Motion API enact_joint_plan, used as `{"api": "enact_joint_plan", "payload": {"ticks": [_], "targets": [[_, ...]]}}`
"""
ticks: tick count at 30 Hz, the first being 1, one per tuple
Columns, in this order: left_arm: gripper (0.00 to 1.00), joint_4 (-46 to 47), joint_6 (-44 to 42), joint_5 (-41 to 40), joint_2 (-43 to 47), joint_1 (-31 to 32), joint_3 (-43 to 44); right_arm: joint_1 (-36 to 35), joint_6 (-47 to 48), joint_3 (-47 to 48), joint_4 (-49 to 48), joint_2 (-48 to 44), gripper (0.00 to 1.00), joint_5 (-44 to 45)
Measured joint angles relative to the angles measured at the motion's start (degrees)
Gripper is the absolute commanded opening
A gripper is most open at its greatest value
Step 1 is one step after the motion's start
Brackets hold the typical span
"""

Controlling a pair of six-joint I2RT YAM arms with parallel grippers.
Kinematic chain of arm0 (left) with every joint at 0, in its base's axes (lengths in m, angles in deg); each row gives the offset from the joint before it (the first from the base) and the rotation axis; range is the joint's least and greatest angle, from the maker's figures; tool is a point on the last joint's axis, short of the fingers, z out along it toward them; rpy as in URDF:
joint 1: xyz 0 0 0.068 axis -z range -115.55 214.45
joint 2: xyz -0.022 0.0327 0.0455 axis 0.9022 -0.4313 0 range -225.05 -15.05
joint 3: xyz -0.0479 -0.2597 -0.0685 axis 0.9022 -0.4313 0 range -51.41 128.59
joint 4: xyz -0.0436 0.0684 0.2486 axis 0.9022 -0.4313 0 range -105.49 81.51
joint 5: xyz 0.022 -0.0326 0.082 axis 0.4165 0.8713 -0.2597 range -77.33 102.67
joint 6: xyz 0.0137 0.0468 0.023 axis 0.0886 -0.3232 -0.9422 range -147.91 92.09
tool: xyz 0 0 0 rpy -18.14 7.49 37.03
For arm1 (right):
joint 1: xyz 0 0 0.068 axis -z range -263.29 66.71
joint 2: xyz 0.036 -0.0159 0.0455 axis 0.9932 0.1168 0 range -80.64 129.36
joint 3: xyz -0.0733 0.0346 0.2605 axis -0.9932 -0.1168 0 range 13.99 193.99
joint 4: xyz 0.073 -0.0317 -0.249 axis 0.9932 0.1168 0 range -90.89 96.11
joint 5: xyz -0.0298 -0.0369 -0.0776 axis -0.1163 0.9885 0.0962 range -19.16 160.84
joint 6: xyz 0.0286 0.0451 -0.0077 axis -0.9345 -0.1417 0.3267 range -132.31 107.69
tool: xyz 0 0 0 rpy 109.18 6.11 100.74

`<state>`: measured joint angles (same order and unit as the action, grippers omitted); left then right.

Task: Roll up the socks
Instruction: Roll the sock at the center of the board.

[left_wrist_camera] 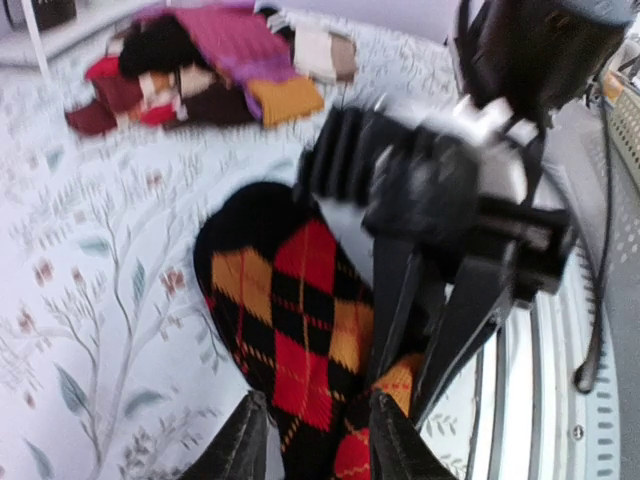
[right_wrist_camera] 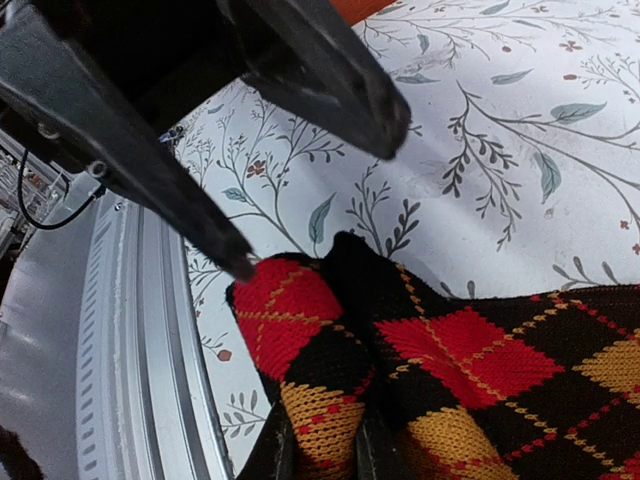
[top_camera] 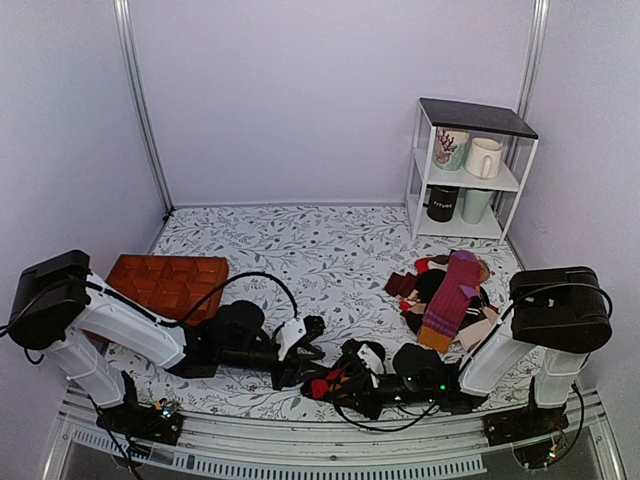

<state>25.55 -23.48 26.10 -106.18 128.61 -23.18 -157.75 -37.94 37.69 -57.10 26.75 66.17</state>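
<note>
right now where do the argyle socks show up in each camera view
top external: argyle socks low centre, by the table's near edge, mostly hidden, only a bit of red showing.
left wrist: the socks run from the centre to the bottom edge.
right wrist: the socks fill the bottom right.
shared landmark: the floral table cover, which lies under the socks in all three views.
</note>
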Motion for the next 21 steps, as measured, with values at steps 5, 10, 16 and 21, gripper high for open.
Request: {"api": "enact_joint_plan", "payload": {"ticks": [5,10,16,21], "targets": [[0.35,6.7,-4.5,0.4,1.8,0.0,-2.3,2.3,-3.2,-0.9,-1.9,0.3,0.08,-5.0],[0.36,14.8,-5.2,2.6,-0.1,0.0,-9.2,4.7,-6.7,-2.6,-3.5,0.3,0.08,-10.9],[0.39,22.4,-4.9,5.7,-5.5,0.1,-11.4,5.9,-9.1,-3.2,-4.3,0.7,0.08,-14.2],[0.48,24.1,-5.4,7.9,-7.6,1.2,-9.2,6.8,-9.6,-3.0,-4.7,1.4,0.08,-16.2]]}}
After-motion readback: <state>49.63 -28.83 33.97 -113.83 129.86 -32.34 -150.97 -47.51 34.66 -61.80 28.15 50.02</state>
